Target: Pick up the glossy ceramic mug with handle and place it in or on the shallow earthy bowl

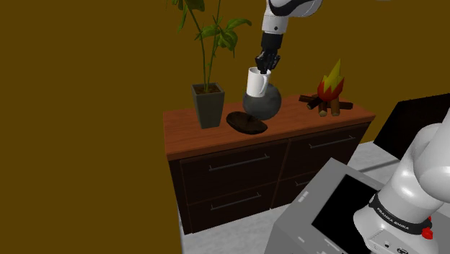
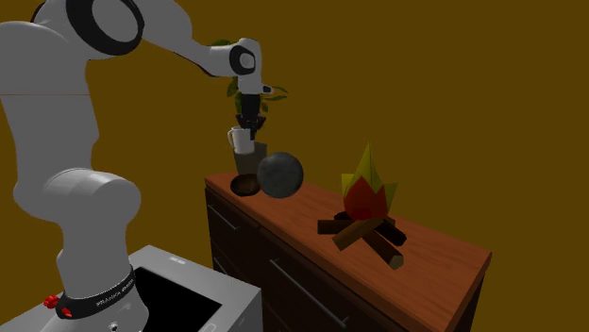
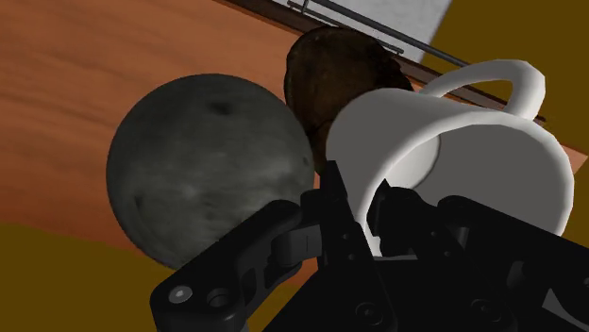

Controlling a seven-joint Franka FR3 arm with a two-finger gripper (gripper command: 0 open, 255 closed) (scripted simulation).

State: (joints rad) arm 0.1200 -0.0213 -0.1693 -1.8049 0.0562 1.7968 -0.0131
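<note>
Glossy white mug with a loop handle [image 1: 256,83] hangs above the reddish wooden dresser top [image 1: 303,115], its rim wall pinched between the black gripper's [image 1: 264,70] fingers. Carry it past the dull grey sphere [image 1: 263,104] without brushing it, centre it over the shallow dark brown bowl [image 1: 247,123], and lower it gently before releasing

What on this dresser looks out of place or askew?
Nothing is spilled. The white mug hangs in the air over the dark bowl, clasped at its rim by the gripper. The toy campfire beside the grey ball is an odd ornament for a dresser.
</note>
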